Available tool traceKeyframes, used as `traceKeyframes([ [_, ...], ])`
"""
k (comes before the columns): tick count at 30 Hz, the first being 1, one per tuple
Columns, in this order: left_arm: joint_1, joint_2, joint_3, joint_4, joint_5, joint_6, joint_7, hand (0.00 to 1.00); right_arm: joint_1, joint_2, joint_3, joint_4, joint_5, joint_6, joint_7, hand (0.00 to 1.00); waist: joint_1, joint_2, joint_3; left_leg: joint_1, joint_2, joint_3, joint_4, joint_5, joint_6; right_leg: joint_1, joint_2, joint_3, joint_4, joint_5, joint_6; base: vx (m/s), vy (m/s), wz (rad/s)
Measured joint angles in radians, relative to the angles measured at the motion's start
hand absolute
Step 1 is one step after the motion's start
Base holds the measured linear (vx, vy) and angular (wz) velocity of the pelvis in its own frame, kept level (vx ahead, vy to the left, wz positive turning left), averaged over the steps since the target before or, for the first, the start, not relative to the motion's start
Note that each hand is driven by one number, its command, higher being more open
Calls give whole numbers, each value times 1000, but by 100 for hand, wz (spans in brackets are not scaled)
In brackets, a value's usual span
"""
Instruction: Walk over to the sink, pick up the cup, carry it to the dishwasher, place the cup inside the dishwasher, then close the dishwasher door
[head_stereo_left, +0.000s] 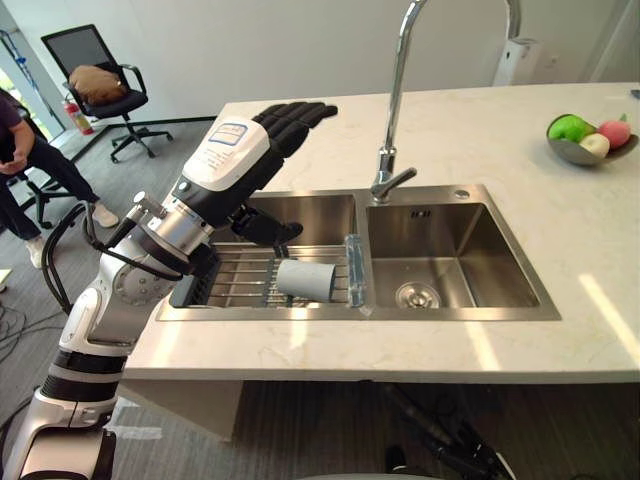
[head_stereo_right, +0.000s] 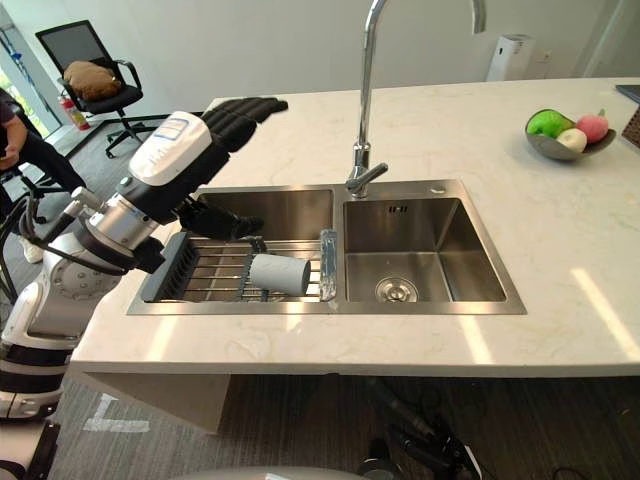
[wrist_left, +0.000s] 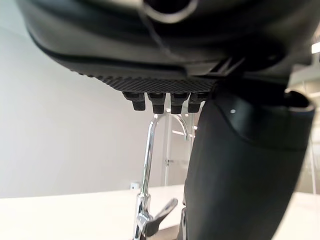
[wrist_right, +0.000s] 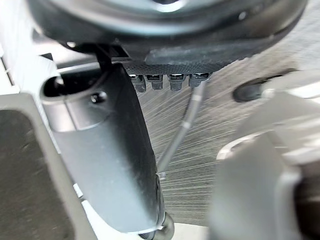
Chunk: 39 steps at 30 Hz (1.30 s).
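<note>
A pale grey cup (head_stereo_left: 307, 279) lies on its side on a wire rack (head_stereo_left: 235, 275) set in the left basin of the steel double sink (head_stereo_left: 500, 305). My left hand (head_stereo_left: 265, 140) hovers above that basin, up and to the left of the cup, open and empty, its fingers stretched toward the far counter and its thumb (head_stereo_left: 265, 228) hanging down well above the rack. It touches nothing. In the left wrist view the straight fingertips (wrist_left: 165, 100) point at the faucet (wrist_left: 147, 170). My right hand (wrist_right: 165, 30) hangs open and empty over grey floor in the right wrist view.
The tall chrome faucet (head_stereo_left: 398, 90) rises behind the divider between the basins. A bowl of fruit (head_stereo_left: 590, 138) sits at the counter's far right. An office chair (head_stereo_left: 100, 85) and a seated person (head_stereo_left: 30, 160) are off to the left.
</note>
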<state>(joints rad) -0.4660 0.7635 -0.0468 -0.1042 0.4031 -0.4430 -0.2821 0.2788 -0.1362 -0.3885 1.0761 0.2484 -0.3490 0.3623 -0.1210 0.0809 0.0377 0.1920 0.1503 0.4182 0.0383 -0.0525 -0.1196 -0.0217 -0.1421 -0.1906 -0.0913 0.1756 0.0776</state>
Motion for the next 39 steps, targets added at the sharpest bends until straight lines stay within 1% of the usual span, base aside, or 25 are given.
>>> traceKeyframes([
  [1,-17,7,-7,3,-6,-4,-13,100,7,4,0,-1,0,0,-1,100,-4,3,2,0,3,0,-4,-13,-4,-1,3,-1,0,2,2,-117,74,7],
  [2,-55,11,-17,5,-23,-3,-35,100,17,14,0,-2,-8,-2,-7,100,-5,12,1,0,10,0,-13,-43,-11,-8,11,-4,0,10,5,-123,66,-1],
  [3,-75,12,-22,5,-31,11,-38,100,27,35,-1,-6,-16,-4,-19,100,-5,-5,7,-1,2,6,-11,-48,-7,-10,4,0,-1,19,9,-117,47,-5],
  [4,-79,12,-22,7,-31,22,-39,100,31,45,-1,-7,-17,-6,-23,100,-6,-11,7,-2,-3,7,-10,-52,-3,-10,-1,1,-1,22,11,-121,40,-12],
  [5,-81,12,-22,21,-29,41,-42,100,43,58,-1,-9,-16,-7,-37,100,-10,-17,2,-3,-9,12,-4,-64,-8,-11,-9,2,-1,22,11,-85,36,-10],
  [9,-91,11,-37,74,21,102,-41,100,50,66,-20,-13,-15,-6,-54,100,-13,-17,-3,-5,-19,33,1,-72,-5,-24,-21,2,-1,27,10,-23,26,-16],
  [10,-102,11,-60,90,43,125,-41,100,50,66,-20,-13,-15,-6,-55,100,-16,-17,-3,-8,-19,34,1,-72,-6,-28,-20,2,-1,34,13,36,-12,-3],
  [11,-109,8,-79,102,52,142,-44,100,49,65,-21,-14,-15,-5,-55,100,-19,-16,-3,-9,-17,35,3,-72,-6,-32,-18,2,-1,39,9,63,-17,-4],
  [12,-114,2,-105,119,52,166,-52,100,46,65,-22,-15,-15,-3,-55,100,-25,-14,-2,-11,-16,37,5,-69,-2,-35,-13,4,0,47,19,65,-12,-5],
  [14,-119,-13,-141,141,51,199,-80,100,45,66,-25,-22,-14,10,-55,100,-33,-14,-2,-9,-12,43,6,-71,-5,-36,-6,8,0,48,18,47,-10,-9],
  [17,-131,-62,-173,212,53,235,-106,100,46,66,-39,-23,-14,28,-56,100,-40,-16,-1,-8,-15,48,6,-78,-1,-39,-7,15,0,48,19,4,-9,-8],
  [21,-133,-78,-198,279,74,269,-113,100,46,70,-39,-24,-6,43,-57,100,-44,-23,3,-10,-18,53,19,-90,5,-39,-14,23,-1,51,23,-49,-13,-5],
  [26,-127,-80,-219,365,98,276,-114,100,46,70,-34,-32,-6,49,-77,100,-44,-26,5,-5,-16,55,36,-102,5,-31,-16,24,-2,50,23,-66,-32,-2],
  [28,-119,-85,-229,394,108,277,-114,100,47,69,-28,-37,-6,56,-85,100,-45,-25,5,-5,-13,55,37,-103,3,-31,-14,23,-2,42,14,-41,-41,0],
  [33,-95,-116,-247,467,133,266,-114,100,48,67,-10,-51,-7,68,-104,100,-47,-20,9,-6,-3,57,36,-106,-2,-33,-3,21,-2,42,21,-10,-39,-1],
  [39,-75,-117,-261,472,159,264,-97,100,47,66,4,-64,-15,77,-123,100,-59,-16,11,-3,4,57,32,-109,-5,-31,4,5,-2,42,21,1,-13,0],
])
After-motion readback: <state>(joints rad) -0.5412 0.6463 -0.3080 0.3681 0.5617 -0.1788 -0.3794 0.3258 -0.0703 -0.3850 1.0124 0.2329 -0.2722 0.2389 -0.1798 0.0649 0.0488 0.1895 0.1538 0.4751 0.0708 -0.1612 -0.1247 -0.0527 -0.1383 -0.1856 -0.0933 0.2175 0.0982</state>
